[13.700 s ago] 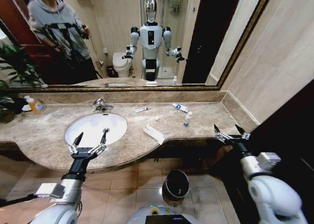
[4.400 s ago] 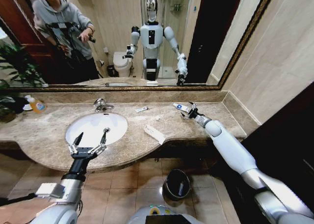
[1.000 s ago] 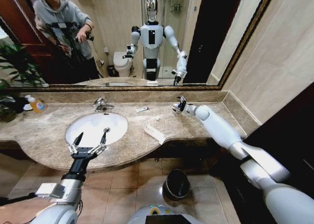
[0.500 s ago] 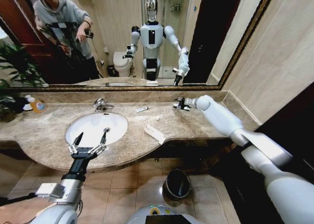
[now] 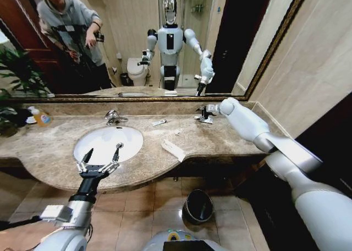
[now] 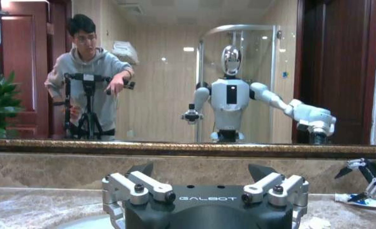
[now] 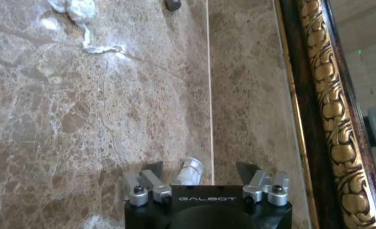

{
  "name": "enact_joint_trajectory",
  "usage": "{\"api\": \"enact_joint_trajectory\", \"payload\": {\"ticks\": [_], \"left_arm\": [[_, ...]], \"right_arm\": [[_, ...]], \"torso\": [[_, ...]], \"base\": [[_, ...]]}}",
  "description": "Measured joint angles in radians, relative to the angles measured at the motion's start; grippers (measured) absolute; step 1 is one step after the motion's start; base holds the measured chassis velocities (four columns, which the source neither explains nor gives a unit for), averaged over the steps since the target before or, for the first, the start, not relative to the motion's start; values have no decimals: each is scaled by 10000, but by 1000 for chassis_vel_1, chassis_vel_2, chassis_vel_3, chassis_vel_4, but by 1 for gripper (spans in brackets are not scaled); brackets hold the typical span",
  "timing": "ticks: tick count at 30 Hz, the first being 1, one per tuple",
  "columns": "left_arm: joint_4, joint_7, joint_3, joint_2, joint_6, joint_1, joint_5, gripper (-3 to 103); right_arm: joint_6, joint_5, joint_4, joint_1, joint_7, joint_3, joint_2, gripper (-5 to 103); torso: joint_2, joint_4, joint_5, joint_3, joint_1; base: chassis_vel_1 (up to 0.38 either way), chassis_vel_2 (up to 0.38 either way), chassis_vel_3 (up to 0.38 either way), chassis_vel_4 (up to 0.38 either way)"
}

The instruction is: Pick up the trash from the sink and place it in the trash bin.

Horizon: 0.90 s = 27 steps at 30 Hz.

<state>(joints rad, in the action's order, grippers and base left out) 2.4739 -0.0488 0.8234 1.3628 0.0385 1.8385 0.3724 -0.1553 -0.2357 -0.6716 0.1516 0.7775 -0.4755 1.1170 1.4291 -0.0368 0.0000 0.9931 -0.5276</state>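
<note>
The right pincer (image 5: pixel 204 116) reaches to the marble surface (image 5: pixel 231 135) between 2 and 3 o'clock of the sink (image 5: pixel 108 143), fingers spread around the blue-capped tube (image 6: pixel 366 200) (still lying flat); the left pincer (image 5: pixel 100 156) hovers wide open over the basin's near rim; the long flat packet (image 5: pixel 172 149) lies at 3 o'clock.

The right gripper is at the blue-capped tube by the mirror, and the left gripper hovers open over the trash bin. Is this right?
Not quite. In the head view the left gripper hovers open over the front edge of the sink, not the trash bin, which stands on the floor.
</note>
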Motion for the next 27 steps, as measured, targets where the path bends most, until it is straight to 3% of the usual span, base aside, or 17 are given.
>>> {"api": "enact_joint_trajectory", "payload": {"ticks": [3, 6, 11, 14, 16, 19, 20, 26, 27], "left_arm": [[0, 0, 0, 0, 0, 0, 0, 100], [0, 0, 0, 0, 0, 0, 0, 100], [0, 0, 0, 0, 0, 0, 0, 100], [0, 0, 0, 0, 0, 0, 0, 100], [0, 0, 0, 0, 0, 0, 0, 100], [0, 0, 0, 1, 0, 0, 0, 100], [0, 0, 0, 1, 0, 0, 0, 100], [0, 0, 0, 0, 0, 0, 0, 100], [0, 0, 0, 0, 0, 0, 0, 100]], "right_arm": [[92, 121, 203, 171, 34, -308, 137, 94], [172, 226, 346, 294, 140, -542, 238, 99], [319, 474, 534, 415, 186, -834, 364, 96], [369, 562, 837, 578, 309, -1076, 464, 85], [379, 582, 889, 606, 334, -1115, 478, 85], [443, 637, 1235, 775, 512, -1339, 594, 69], [443, 637, 1235, 775, 512, -1339, 594, 69], [556, 693, 1904, 1029, 811, -1658, 725, 43], [556, 693, 1904, 1029, 811, -1658, 725, 43]], "torso": [[0, 0, 1, 0, 0], [0, -1, -2, 0, 0], [0, -1, 0, 0, 0], [0, -1, 0, 0, 0], [0, 0, 0, 0, 0], [0, -1, 1, 0, 0], [0, -1, 1, 0, 0], [0, -1, 0, 0, 0], [0, -1, 0, 0, 0]], "base": [[0, 0, 0, 0], [0, 0, 0, 0], [0, 0, 0, 0], [0, 0, 0, 0], [0, 0, 0, 0], [0, 0, 0, 0], [0, 0, 0, 0], [0, 0, 0, 0], [0, 0, 0, 0]]}}
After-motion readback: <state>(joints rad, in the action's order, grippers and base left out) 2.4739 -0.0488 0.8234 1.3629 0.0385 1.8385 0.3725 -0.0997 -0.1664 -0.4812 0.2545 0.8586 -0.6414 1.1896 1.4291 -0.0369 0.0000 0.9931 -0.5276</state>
